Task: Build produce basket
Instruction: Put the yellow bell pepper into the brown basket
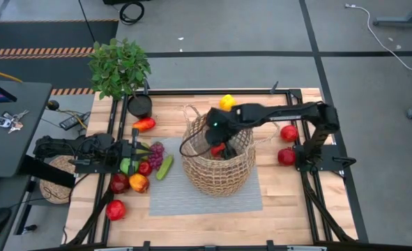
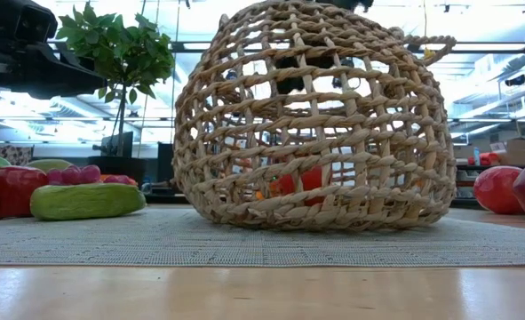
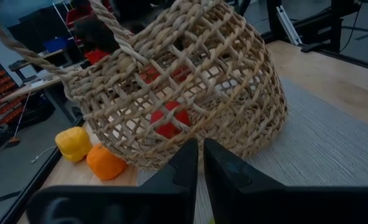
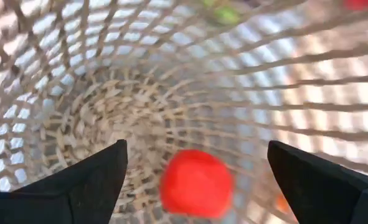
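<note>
The tan wicker basket stands on a grey mat, leaning a little. A red fruit lies on its bottom; it also shows through the weave in the low view. My right gripper reaches into the basket's mouth from the table's right, open and empty, above the red fruit. My left gripper is shut and empty at the table's left, over a cluster of produce: a green apple, grapes, a cucumber, an orange and red apples.
A black pot with a leafy plant stands at the far left, a red-orange pepper beside it. A yellow fruit lies behind the basket, two red apples to its right, one red apple near left.
</note>
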